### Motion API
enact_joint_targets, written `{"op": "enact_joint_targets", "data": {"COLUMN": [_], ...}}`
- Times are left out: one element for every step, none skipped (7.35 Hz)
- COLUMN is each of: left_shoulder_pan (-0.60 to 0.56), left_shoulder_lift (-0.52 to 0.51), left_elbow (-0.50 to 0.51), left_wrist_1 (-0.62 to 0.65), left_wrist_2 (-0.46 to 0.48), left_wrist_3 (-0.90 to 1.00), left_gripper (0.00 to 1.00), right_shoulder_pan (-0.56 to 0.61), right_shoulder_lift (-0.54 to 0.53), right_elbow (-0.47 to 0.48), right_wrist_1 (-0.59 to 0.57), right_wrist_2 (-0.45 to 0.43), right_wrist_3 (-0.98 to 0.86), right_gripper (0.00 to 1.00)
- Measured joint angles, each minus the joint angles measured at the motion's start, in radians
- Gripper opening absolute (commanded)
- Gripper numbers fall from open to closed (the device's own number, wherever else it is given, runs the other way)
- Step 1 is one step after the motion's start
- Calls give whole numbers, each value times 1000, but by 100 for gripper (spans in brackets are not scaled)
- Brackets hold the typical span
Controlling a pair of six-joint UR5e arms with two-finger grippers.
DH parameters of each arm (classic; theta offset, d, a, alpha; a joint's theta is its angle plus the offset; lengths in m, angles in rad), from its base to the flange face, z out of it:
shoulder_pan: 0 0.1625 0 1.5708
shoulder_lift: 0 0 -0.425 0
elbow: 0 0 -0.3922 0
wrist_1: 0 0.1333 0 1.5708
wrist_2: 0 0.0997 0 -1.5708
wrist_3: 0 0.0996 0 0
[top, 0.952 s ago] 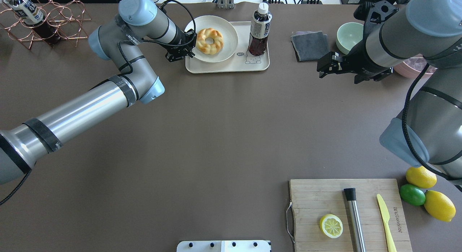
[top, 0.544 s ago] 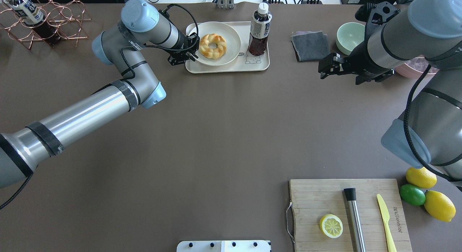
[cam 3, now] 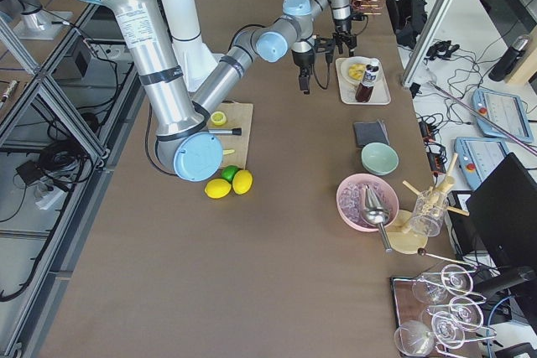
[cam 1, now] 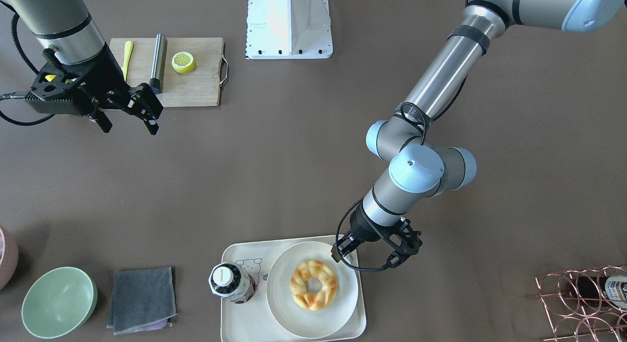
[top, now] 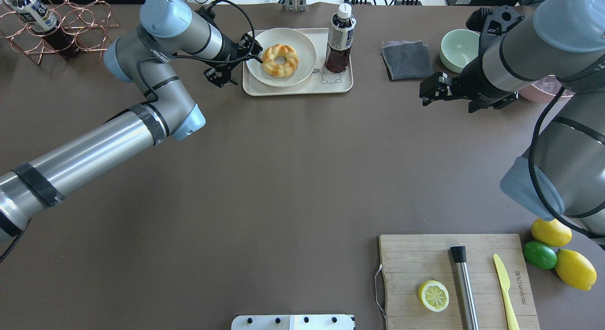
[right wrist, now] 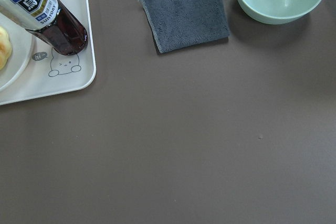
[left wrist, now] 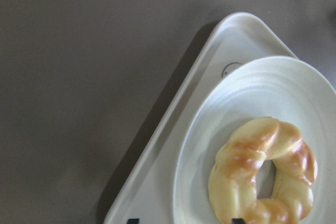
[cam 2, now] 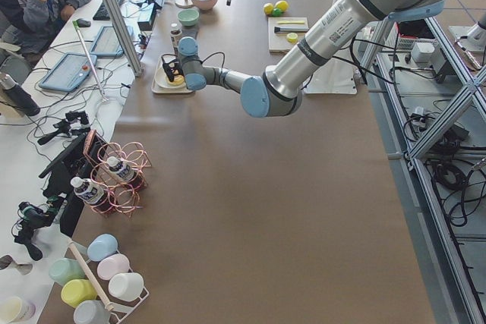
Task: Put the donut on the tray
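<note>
The golden braided donut (top: 280, 60) lies on a round off-white plate (top: 305, 51), and the plate sits inside the cream tray (top: 302, 87) at the table's far middle. The front view shows the donut (cam 1: 314, 284), the plate (cam 1: 294, 317) and the tray (cam 1: 240, 318). My left gripper (top: 253, 53) is open and empty, hovering at the plate's left edge (cam 1: 343, 249). The left wrist view shows the donut (left wrist: 262, 177) and two dark fingertips apart at the bottom edge. My right gripper (top: 424, 96) is open and empty over bare table right of the tray.
A dark drink bottle (top: 339, 41) stands on the tray's right end by the bear print. A grey cloth (top: 407, 59) and green bowl (top: 457, 47) lie to the right. A cutting board (top: 425, 254) with a lemon half (top: 433, 295) is near right. A copper rack (top: 71, 22) stands far left.
The plate with the donut has shifted right, from overhanging the tray's left rim to lying fully inside it. My left gripper has opened at the plate's edge. The right arm barely moved.
</note>
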Motion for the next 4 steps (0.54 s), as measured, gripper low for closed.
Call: {"op": "enact_joint_targets", "data": {"left_shoulder_pan": [-32, -65, -99, -134], "left_shoulder_lift": [62, 138, 232, 327], "left_elbow": [-127, -273, -422, -568], "left_wrist_1": [93, 213, 328, 438], "left_wrist_2": [-61, -128, -166, -181], "left_wrist_3": [72, 165, 289, 449], "left_gripper": [98, 98, 98, 98], "right_shoulder_pan": [5, 21, 53, 100], "right_shoulder_lift": [-9, -27, -57, -91], "right_elbow": [-1, -2, -2, -4], "right_wrist_1": [-1, -1, -2, -2], "right_wrist_2": [0, 4, 19, 53], "right_wrist_3": [-26, -73, -139, -221], "right_gripper": [100, 100, 100, 100]}}
